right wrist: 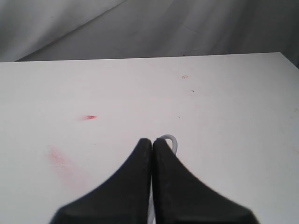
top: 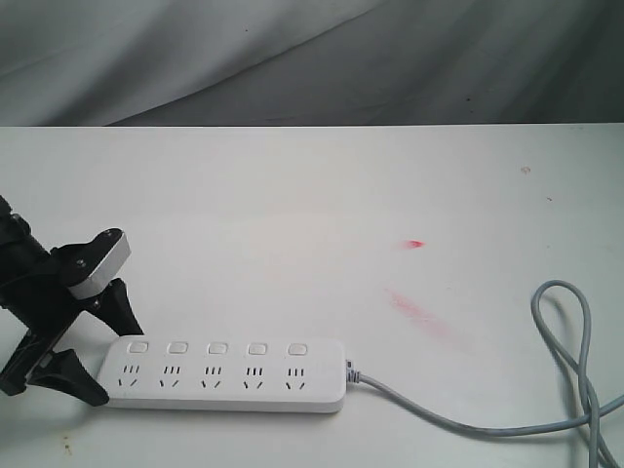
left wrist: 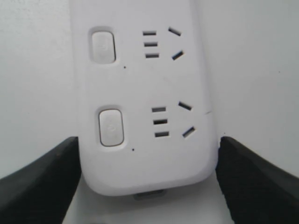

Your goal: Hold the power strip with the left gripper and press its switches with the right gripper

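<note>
Though flat, power strip (top: 226, 375) lengthwise left-to-right (cord (top: 487, 429) end rightward)

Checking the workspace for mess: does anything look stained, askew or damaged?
Two red marks stain the white table: a small bright spot and a fainter smear nearer the power strip, which lies flat and looks intact.

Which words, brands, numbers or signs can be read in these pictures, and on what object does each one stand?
No text can be read in any view.
On the power strip: no brand or number shows on its top face.
On the buttons: perhaps a faint raised mark in the left wrist view, too faint to read.
On the table: only red smears, no writing.
</note>
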Action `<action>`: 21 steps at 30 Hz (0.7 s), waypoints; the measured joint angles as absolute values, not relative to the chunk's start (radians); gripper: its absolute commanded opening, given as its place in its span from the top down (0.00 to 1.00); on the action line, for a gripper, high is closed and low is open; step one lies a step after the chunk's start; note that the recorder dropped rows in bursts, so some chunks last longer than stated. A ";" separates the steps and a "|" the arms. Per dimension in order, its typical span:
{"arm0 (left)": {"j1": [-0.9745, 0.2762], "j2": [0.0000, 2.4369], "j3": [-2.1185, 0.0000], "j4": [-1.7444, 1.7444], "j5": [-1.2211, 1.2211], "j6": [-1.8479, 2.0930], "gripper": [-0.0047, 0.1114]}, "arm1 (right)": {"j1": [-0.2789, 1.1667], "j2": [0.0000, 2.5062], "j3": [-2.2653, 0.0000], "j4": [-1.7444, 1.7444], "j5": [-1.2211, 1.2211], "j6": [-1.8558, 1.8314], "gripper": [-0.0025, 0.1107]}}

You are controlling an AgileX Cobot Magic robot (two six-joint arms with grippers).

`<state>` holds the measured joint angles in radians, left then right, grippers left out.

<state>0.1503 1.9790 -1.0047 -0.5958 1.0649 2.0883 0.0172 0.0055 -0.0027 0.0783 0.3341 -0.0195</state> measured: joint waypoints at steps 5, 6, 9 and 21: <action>0.150 1.979 -1.005 -0.596 1.065 2.088 0.29 | 0.017 0.006 -0.003 0.078 0.334 -0.019 0.98; 0.150 1.979 -1.005 -0.598 1.065 2.088 0.18 | 0.017 0.006 -0.003 0.078 0.334 -0.019 0.98; 0.150 1.979 -1.005 -0.603 1.065 2.085 0.06 | 0.017 0.006 -0.003 0.078 0.334 -0.019 0.98; 0.150 1.868 -1.105 -0.639 1.065 1.728 0.06 | 0.017 0.006 -0.003 0.078 0.334 -0.019 0.98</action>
